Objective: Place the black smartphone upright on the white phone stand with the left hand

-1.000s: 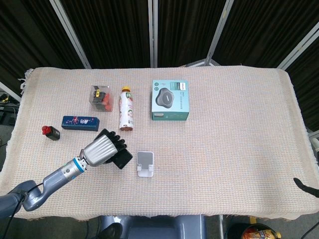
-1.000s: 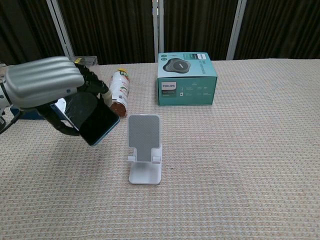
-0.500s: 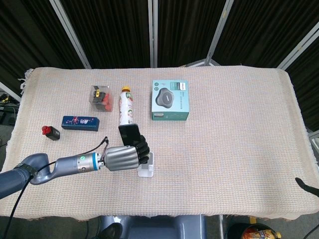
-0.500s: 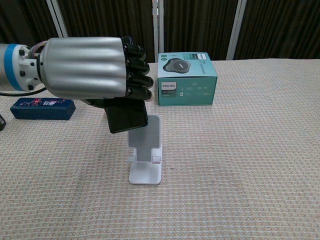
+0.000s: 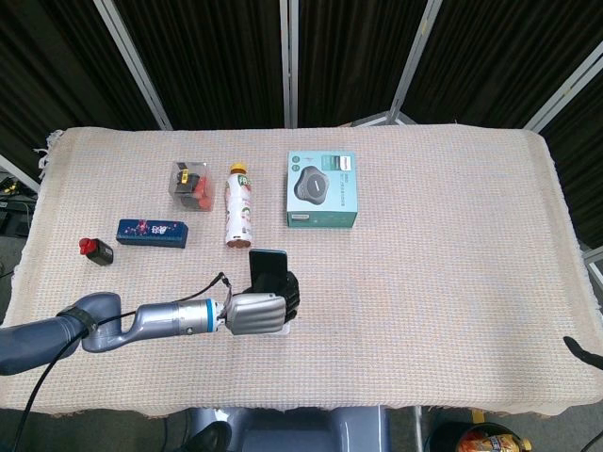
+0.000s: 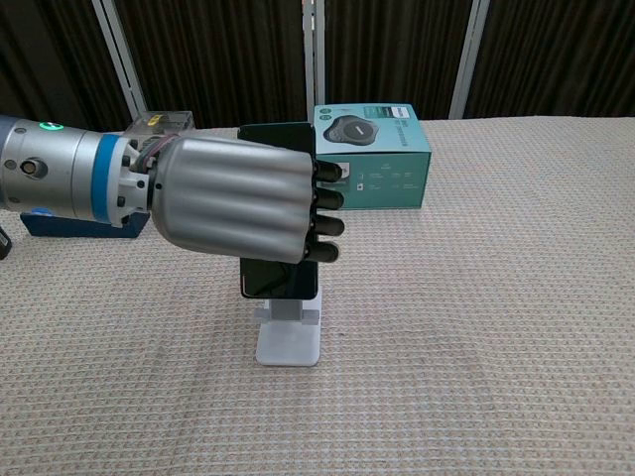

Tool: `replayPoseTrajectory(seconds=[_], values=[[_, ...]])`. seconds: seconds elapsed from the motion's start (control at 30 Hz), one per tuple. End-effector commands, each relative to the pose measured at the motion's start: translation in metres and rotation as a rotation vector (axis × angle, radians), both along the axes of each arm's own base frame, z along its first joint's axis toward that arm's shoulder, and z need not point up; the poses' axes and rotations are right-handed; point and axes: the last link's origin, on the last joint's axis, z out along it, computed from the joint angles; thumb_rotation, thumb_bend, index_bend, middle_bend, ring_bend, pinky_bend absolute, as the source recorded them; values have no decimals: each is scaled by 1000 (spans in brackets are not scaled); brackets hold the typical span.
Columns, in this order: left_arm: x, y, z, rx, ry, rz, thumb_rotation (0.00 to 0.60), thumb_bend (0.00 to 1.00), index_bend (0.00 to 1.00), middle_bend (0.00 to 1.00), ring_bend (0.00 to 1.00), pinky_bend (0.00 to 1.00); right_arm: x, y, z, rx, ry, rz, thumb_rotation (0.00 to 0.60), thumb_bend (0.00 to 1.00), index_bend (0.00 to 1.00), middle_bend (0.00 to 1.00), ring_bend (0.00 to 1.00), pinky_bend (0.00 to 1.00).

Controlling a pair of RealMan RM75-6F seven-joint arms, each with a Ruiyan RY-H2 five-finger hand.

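Now upright, the phone (image 6: 280,280) has shifted over the stand (image 6: 288,337), clamped in the left robot hand (image 6: 233,198); seating step, release next.

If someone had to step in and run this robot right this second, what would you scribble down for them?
Left hand: grips the black smartphone upright, right at the white phone stand. The hand hides whether it sits on the stand's ledge.
Right hand: only a dark tip at the head view's right edge; state unclear.
Done: phone picked up, turned upright, brought to the stand.
Left: seat it, let go, and pull the hand away without knocking it.
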Motion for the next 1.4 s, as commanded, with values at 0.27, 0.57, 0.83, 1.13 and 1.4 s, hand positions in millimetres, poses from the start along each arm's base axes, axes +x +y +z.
replayPoseTrajectory(seconds=[0.27,0.57,0.83,1.13,1.4], values=[[7,-9,-14,8,78,-40,600,0,604,367,444,393,-1,0,1,-4,1,-2,600,0,0,0,0,0],[7,-9,-15,50,74,-12,600,0,604,367,443,393,-1,0,2,-8,-6,0,600,0,0,0,0,0],[7,-10,-16,82,66,-1,600,0,604,367,443,393,0,1,3,-4,-9,3,600,0,0,0,0,0],[7,-16,-21,84,74,-11,600,0,569,349,420,384,0,2,4,-4,-15,5,600,0,0,0,0,0],[5,-16,-20,137,72,14,600,0,213,49,117,252,0,3,6,-8,-21,11,600,0,0,0,0,0]])
